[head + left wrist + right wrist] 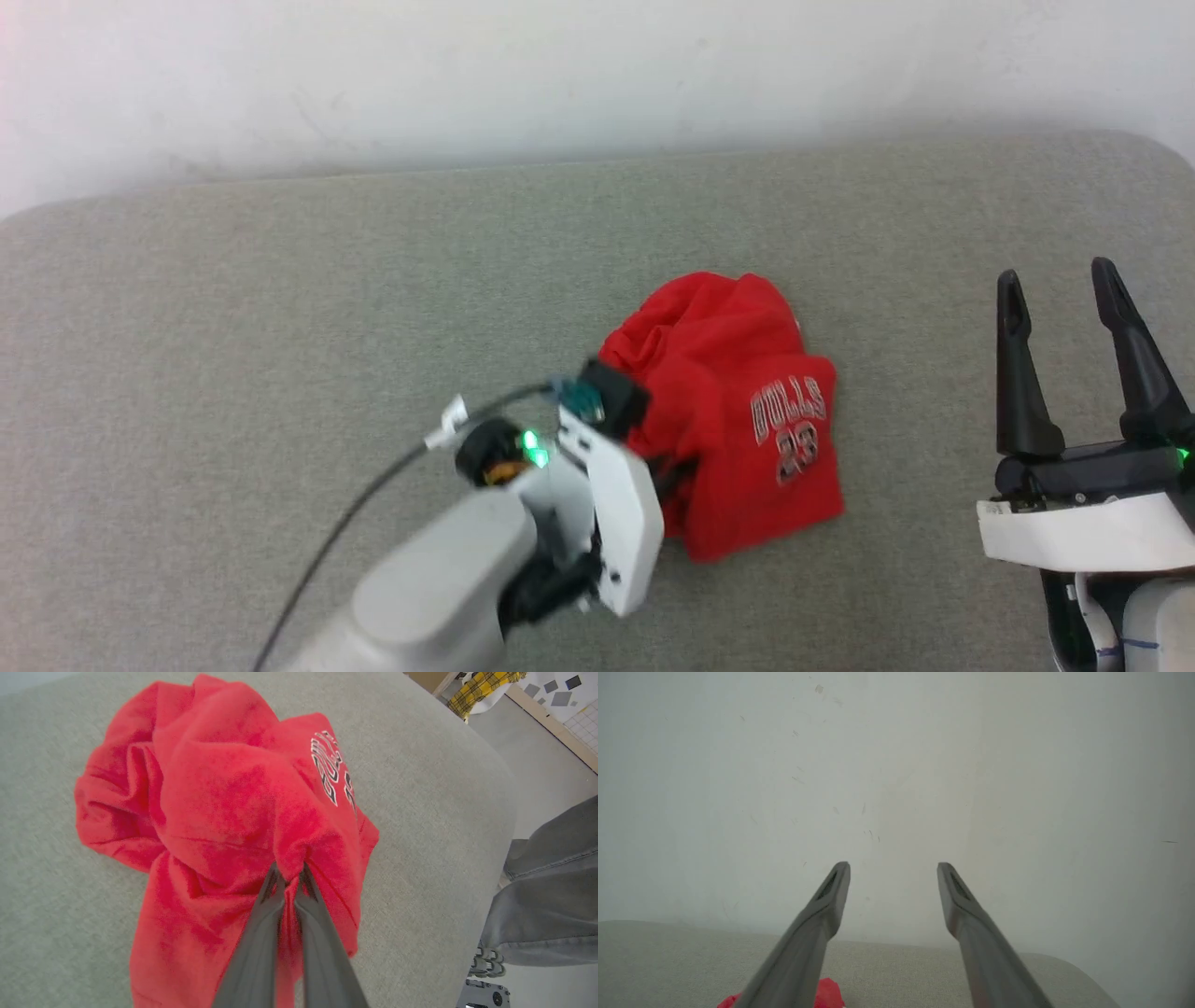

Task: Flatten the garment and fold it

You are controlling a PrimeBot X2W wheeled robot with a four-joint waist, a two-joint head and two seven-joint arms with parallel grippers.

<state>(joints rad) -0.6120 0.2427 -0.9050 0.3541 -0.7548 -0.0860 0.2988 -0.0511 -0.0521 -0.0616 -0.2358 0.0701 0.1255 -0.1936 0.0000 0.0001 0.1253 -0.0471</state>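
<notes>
Head camera looks down, left wrist camera close, both at the garment (728,411).

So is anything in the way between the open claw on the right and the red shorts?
No, nothing visible. The right gripper is open beside the red shorts, with just grey cushion between them. The left gripper is shut on a fold of the shorts, on their other side.

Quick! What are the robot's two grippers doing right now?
Left gripper: closed, pinching the red shorts.
Right gripper: open, holding nothing.
</notes>
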